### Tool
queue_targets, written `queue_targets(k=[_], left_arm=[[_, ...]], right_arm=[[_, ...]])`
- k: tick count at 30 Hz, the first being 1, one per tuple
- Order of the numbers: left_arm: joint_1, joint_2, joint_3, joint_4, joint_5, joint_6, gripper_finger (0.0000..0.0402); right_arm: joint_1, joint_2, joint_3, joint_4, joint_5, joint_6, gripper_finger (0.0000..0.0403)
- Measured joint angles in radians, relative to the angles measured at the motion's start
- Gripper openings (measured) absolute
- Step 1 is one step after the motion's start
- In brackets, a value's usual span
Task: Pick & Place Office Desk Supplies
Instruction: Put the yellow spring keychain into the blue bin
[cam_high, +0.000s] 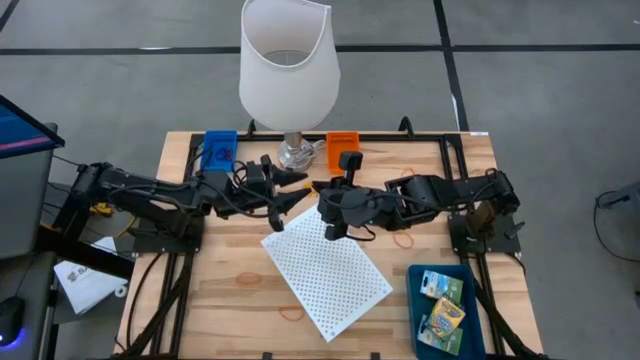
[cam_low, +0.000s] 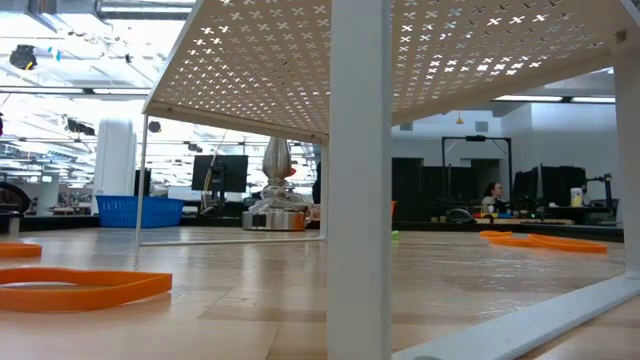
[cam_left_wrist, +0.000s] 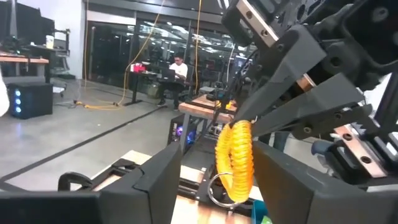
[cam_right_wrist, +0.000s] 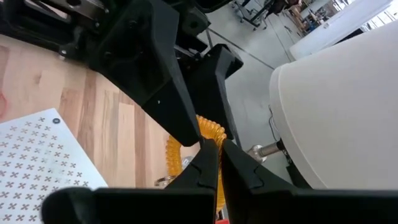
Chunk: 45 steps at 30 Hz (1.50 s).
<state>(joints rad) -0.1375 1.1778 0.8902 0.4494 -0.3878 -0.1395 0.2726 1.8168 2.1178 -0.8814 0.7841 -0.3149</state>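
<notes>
two arms meet over the middle of the table, passing a yellow coiled cord

the wooden table (cam_high: 230, 300) carries one white lamp (cam_high: 288, 70) at its far edge and one white perforated shelf (cam_high: 326, 271) lying skewed near the centre. both dark arms reach inward, stretched high across the table, their tips meeting just in front of the lamp's base. the right gripper (cam_right_wrist: 214, 149) is clenched on the top of one yellow coiled cord (cam_left_wrist: 235, 158), which hangs down with a metal ring at its lower end. the left gripper (cam_left_wrist: 217, 168) has its fingers parted on either side of that cord, not pressing it. one blue tray (cam_high: 448, 312) at the near right corner holds two printed boxes (cam_high: 442, 302). one blue bin (cam_high: 220, 148) and one orange bin (cam_high: 343, 145) flank the lamp. three orange rubber bands (cam_high: 291, 313) show loose on the wood.
</notes>
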Motion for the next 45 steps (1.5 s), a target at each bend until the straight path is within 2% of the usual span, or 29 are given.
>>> queue_targets(k=[5, 12, 14, 24, 32, 45], left_arm=[[0.0, 0.0, 0.0, 0.0, 0.001, -0.023, 0.0139], [0.003, 0.0, 0.0, 0.0, 0.002, -0.071, 0.0035], [0.003, 0.0, 0.0, 0.0, 0.005, -0.078, 0.0016], [0.003, 0.0, 0.0, 0.003, 0.019, -0.079, 0.001], [0.003, 0.0, 0.0, 0.004, 0.013, -0.079, 0.001], [0.017, 0.0, 0.0, 0.002, 0.014, -0.079, 0.0011]], right_arm=[[-0.002, 0.0, 0.0, 0.0, 0.0, -0.003, 0.0], [-0.001, 0.0, 0.0, 0.001, -0.001, 0.0, 0.0], [-0.001, 0.0, 0.0, 0.0, -0.001, 0.0, 0.0], [-0.001, 0.0, 0.001, 0.004, -0.002, 0.0, 0.0012], [0.001, 0.0, 0.001, 0.057, -0.047, 0.026, 0.005], [0.008, 0.0, 0.001, 0.081, -0.042, 0.027, 0.0102]])
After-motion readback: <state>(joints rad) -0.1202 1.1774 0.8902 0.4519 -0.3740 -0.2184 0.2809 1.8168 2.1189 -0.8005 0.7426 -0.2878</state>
